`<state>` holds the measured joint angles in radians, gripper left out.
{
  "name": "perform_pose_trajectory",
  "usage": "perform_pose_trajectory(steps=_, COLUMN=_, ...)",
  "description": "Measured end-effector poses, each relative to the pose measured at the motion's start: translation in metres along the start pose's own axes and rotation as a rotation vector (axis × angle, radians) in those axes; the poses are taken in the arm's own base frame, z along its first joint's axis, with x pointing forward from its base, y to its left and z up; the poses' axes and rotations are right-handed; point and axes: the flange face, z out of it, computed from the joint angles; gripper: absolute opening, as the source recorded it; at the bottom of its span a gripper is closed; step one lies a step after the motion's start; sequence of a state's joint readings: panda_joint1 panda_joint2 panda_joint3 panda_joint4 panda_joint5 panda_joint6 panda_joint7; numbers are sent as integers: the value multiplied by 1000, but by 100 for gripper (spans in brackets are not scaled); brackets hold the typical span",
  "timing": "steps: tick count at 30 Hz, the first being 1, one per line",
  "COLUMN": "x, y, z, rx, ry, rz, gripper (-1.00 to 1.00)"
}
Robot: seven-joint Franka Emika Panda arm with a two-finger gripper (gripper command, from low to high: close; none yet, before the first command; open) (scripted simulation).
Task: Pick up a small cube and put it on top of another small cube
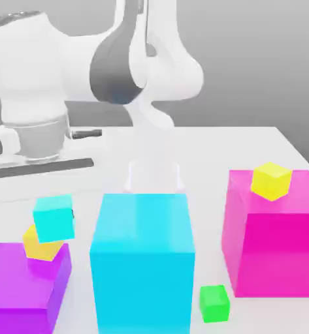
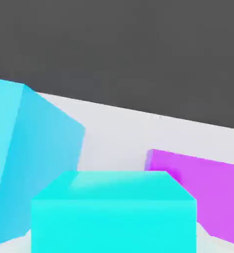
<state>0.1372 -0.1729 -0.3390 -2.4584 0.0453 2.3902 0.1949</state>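
Sitting on top of the golden small cube (image 1: 42,245), tilted, the small cyan cube (image 1: 54,218) looks, by my reckoning, already brought to its goal or within a hair of it. In the exterior view its lower corner rests on or just over the golden cube, which itself stands on the purple block (image 1: 23,287), towards that block's far edge. So the pick-up is done, and the carry seems done too; what I judge to be left is settling the cyan cube squarely, letting go and backing off. Whether it truly bears on the golden cube or hangs just above it I cannot tell.

My fingers are clenched, as narrow as they ever get, and I read that as a grip on the small cyan cube: in the hand view that cube (image 2: 114,212) sits square in front of my camera, right where the fingers would meet, with the purple block (image 2: 200,190) just beyond it and the big cyan block (image 2: 29,148) beside it. The pads themselves I cannot make out on its faces.

Relative to the purple block, the big cyan block (image 1: 142,261) stands just beside it towards the exterior view's right; the small green cube (image 1: 214,303) and the magenta block (image 1: 274,241), with a lemon-yellow cube (image 1: 272,181) on it, lie well apart beyond that.
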Motion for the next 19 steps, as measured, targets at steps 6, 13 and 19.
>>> perform_pose_trajectory(steps=6, x=-74, y=-136, z=-40, rx=-10, ry=-49, rz=-346, gripper=-100)
perform_pose_trajectory(steps=13, x=-217, y=-238, z=-54, rx=-64, ry=-114, rz=-784, gripper=-100)
perform_pose_trajectory(steps=19, x=-228, y=-237, z=-18, rx=-68, ry=-116, rz=-809, gripper=100)
